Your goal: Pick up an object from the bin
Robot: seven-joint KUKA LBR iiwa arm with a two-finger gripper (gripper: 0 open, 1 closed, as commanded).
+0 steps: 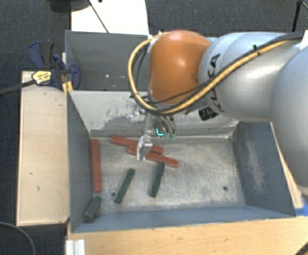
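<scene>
Crossed red sticks point(120, 141) sit mid-bin point(260, 174), near the back wall. The gripper point(143, 149) is down right on them, and I can't tell whether it's apart or together. Long red stick point(95, 166) lies along the left wall. Two dark sticks in front, left one point(124, 185) and right one point(155, 179), plus a short dark block in the front-left corner.

Bright, even light falls from above. Soft highlights sit on the glossy orange wrist cover point(178, 62) and rounded silver arm point(260, 73); the grey metal bin point(207, 190) looks dull, darker along its right wall.
</scene>
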